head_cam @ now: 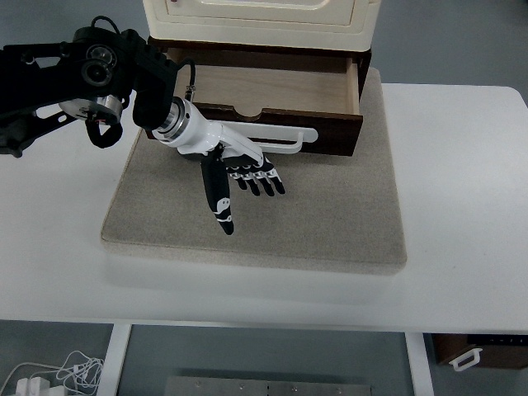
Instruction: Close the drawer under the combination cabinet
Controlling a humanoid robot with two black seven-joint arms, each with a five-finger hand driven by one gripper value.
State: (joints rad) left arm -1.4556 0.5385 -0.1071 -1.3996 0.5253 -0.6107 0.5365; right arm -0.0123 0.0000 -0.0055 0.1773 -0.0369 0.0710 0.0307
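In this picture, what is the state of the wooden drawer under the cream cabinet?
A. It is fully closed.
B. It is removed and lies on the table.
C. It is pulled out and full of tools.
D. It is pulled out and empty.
D: the drawer stands pulled out below the cabinet, its bare wooden bottom visible, while the left hand hovers open in front of its white handle.
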